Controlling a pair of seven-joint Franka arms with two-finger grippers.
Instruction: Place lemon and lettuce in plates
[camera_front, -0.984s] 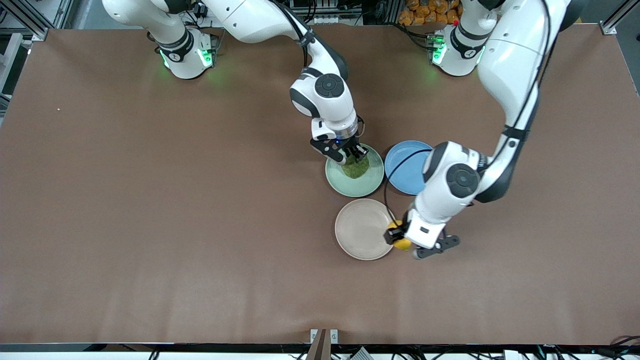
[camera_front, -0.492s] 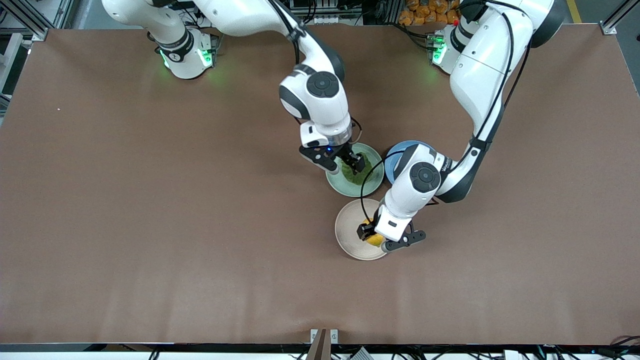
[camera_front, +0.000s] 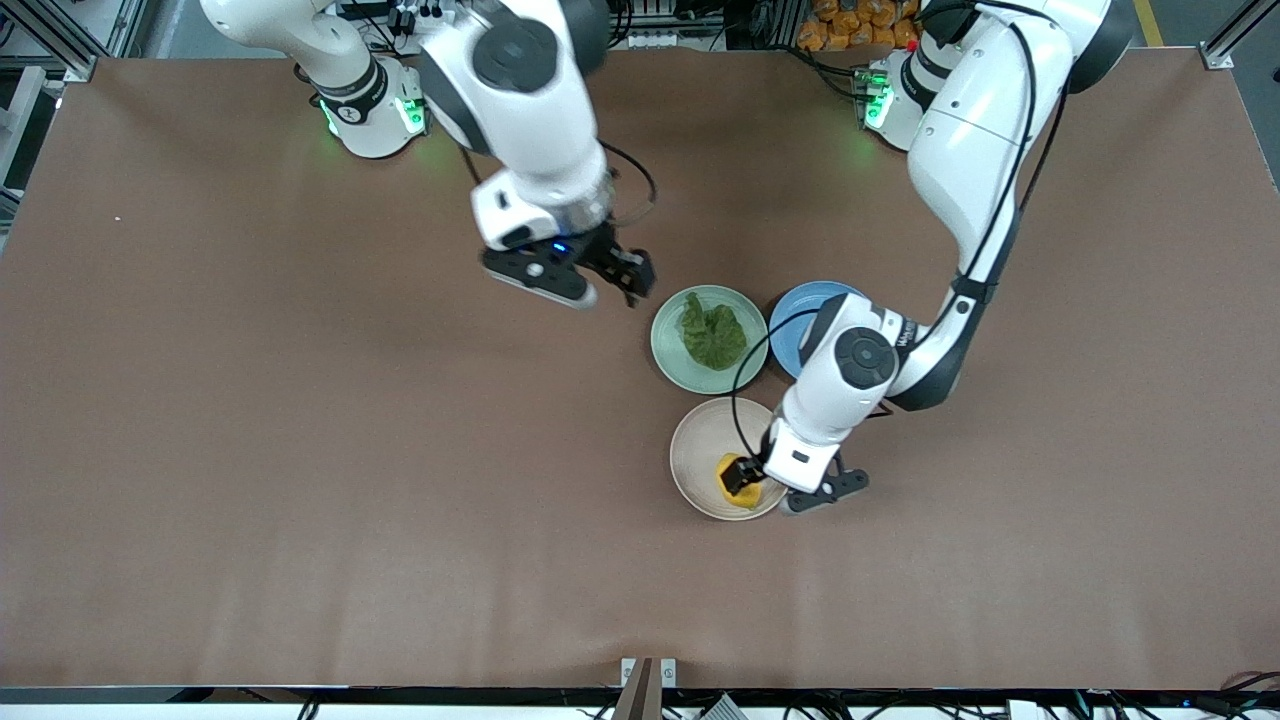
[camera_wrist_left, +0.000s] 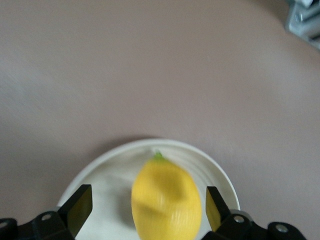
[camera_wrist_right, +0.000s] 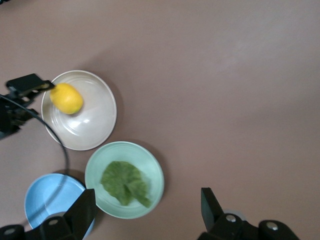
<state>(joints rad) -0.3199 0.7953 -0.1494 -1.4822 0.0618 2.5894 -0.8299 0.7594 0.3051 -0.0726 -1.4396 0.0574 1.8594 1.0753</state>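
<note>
Over bare table beside the mint plate (camera_front: 668, 350), the right gripper (camera_front: 610, 275) hangs, jaws spread, nothing held — lettuce (camera_front: 712, 337) lies in that plate. Left gripper (camera_front: 745, 480) is wide open around the lemon (camera_front: 741, 492), sitting in the beige plate (camera_front: 700, 450).

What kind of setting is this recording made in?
Most likely a robotics lab: two arms bolted to a brown-covered table, metal framing at its corners, and only props laid out, a lemon, lettuce and plates.

Yellow lemon (camera_front: 745, 492) on beige plate (camera_front: 700, 455), dark green lettuce (camera_front: 712, 336) on mint plate (camera_front: 668, 352) (blue plate (camera_front: 795, 325) beside).
</note>
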